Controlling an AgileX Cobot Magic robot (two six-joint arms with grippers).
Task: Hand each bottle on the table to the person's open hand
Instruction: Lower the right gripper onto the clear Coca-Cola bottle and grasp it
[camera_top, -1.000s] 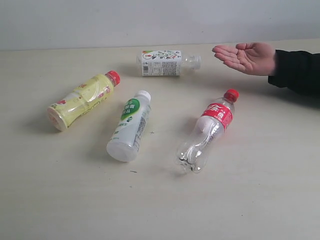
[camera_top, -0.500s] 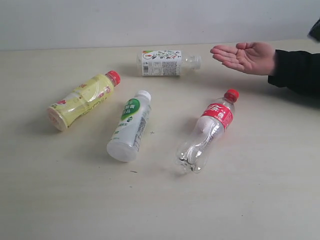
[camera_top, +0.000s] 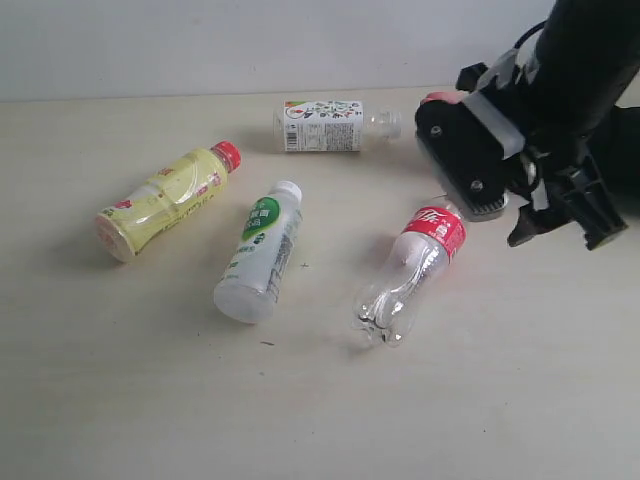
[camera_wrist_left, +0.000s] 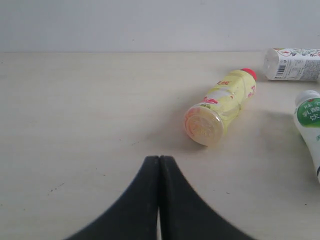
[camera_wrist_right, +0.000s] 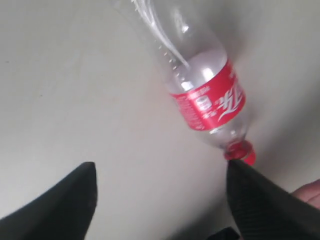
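Four bottles lie on their sides on the table (camera_top: 150, 390): a yellow one with a red cap (camera_top: 160, 202), a white one with a green label (camera_top: 258, 252), a clear one with a red label (camera_top: 412, 268) and a clear one with a white printed label (camera_top: 325, 126). My right arm (camera_top: 575, 60) reaches in from the upper right and covers the red-label bottle's cap. The right gripper (camera_wrist_right: 162, 167) is open and empty, with one finger just beside that red cap (camera_wrist_right: 241, 151). The person's open hand is mostly hidden; a strip of skin (camera_wrist_right: 309, 193) shows. My left gripper (camera_wrist_left: 159, 158) is shut and empty, short of the yellow bottle (camera_wrist_left: 220, 106).
A pale wall (camera_top: 250, 40) runs along the far edge of the table. A black sleeve (camera_top: 625, 170) lies behind my right arm at the right edge.
My right arm has swung in from the upper right and now covers the hand and the red-label bottle's cap. None of the bottles has moved.
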